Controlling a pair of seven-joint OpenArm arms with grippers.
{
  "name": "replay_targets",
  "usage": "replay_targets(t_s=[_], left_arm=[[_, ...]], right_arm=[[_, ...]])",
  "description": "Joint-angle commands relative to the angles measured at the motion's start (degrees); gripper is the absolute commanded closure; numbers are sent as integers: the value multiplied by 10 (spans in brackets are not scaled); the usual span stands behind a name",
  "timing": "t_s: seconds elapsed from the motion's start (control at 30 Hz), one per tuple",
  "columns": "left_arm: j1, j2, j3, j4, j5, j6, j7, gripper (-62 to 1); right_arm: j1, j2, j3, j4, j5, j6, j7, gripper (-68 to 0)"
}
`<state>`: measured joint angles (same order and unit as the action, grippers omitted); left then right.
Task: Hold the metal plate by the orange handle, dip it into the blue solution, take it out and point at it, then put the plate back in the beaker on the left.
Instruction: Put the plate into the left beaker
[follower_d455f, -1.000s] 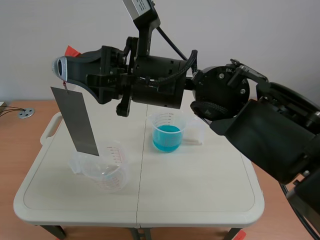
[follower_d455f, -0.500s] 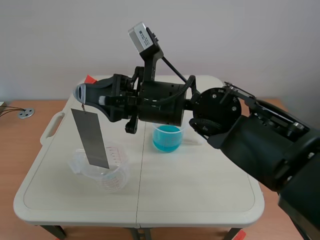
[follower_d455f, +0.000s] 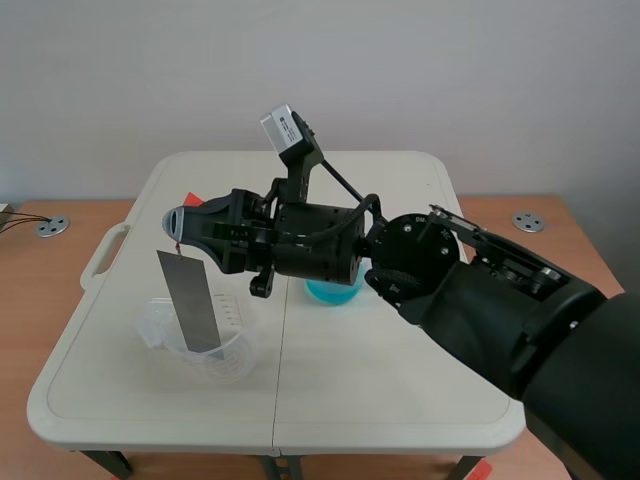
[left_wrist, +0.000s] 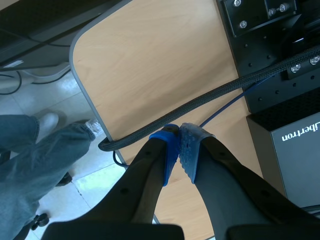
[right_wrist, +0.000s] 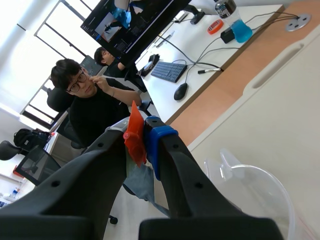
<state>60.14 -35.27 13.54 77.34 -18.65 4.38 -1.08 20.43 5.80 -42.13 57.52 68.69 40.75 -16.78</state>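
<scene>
**Metal plate (follower_d455f: 190, 300) hanging into the left beaker (follower_d455f: 222, 352)**

Your right end effector (follower_d455f: 178, 222) is clamped on the orange handle (right_wrist: 134, 135). The metal plate hangs at 6 o'clock from it, long axis near 12-to-6, lower end inside the left beaker, which looks otherwise empty. The blue solution (follower_d455f: 322, 291) stands at 3 o'clock of that beaker. Your left end effector (left_wrist: 181, 145) has its fingers together on nothing. Lower straight before release.
</scene>
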Motion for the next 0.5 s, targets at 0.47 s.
replay_targets(t_s=[0.47], left_arm=[[6, 0, 0, 2, 0, -3, -3, -27]], right_arm=[[14, -7, 2, -33, -8, 2, -10, -15]])
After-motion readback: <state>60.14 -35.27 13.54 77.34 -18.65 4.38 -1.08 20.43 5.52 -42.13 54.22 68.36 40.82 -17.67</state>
